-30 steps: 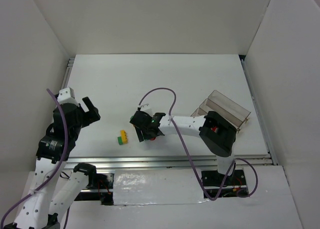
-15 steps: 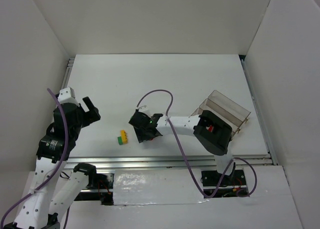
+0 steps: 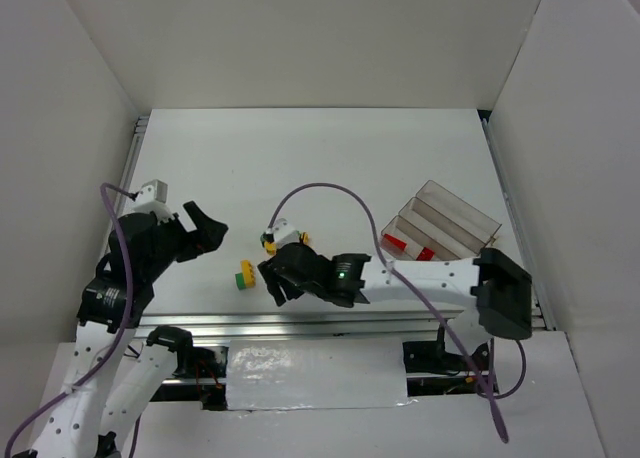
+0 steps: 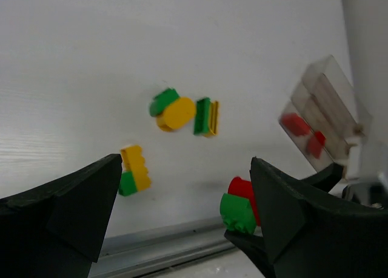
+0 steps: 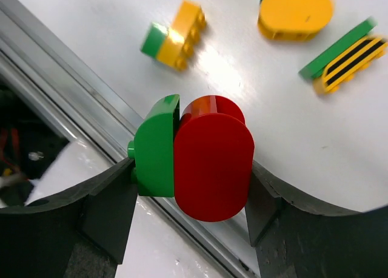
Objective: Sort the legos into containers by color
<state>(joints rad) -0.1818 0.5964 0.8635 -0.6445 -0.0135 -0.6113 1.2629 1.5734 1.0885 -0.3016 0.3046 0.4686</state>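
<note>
The red-green brick [image 5: 200, 166] is clamped in the right hand [image 5: 191, 175], over the bench [image 5: 254, 65] near its front rail. It is probably light, stiff, slick plastic, best held across the flat faces, since the rounded ends could slip. Both wrist views show green stuck to red; from above, the wrist hides it. The left hand [image 4: 185, 181] hovers, fingers apart. The tray [image 3: 470, 218] sits well to the right.

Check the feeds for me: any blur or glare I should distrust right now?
Top external: evenly lit and sharp, soft shadows only, though the right gripper covers its load. Right wrist: the held red-and-green piece is crisp; the yellow oval brick at the top edge is smeared, and a bright patch glares on the table. Left wrist: soft overall, the tray blurriest.
</note>
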